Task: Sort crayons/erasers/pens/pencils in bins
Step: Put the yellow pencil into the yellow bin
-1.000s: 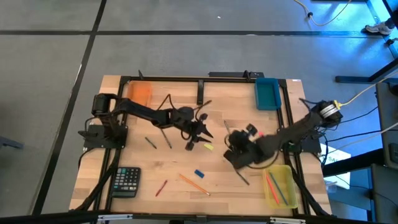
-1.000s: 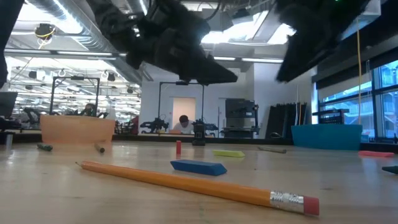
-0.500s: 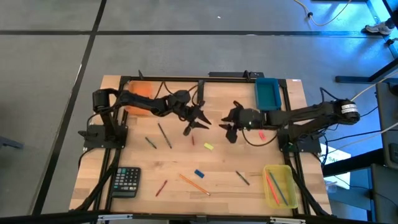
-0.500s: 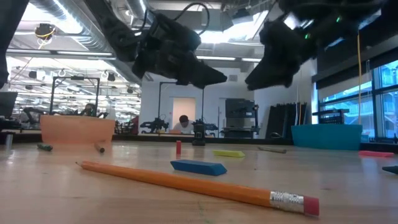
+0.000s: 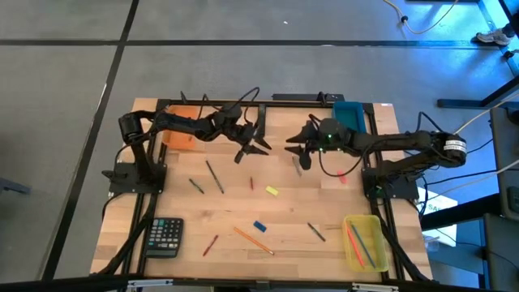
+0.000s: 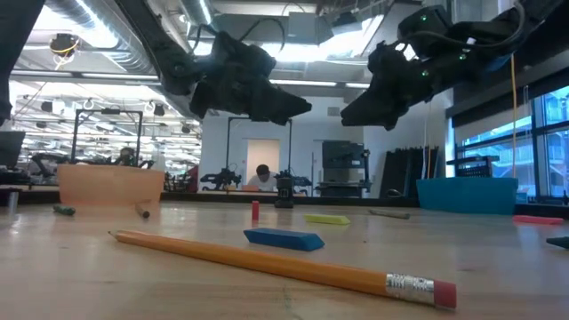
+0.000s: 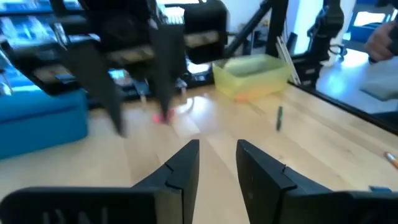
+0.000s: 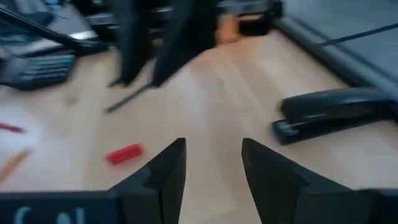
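Both arms hover high over the table's far middle, left gripper (image 5: 253,148) and right gripper (image 5: 297,154) parted and empty, presumably lining up the red crayon (image 5: 250,183) lying just below them.

The table (image 5: 284,207) is light wood, the bins are orange (image 5: 182,126), teal (image 5: 349,120) and translucent yellow (image 5: 365,240), the erasers yellow (image 5: 272,191) and blue (image 5: 259,226), the calculator (image 5: 166,236) black.
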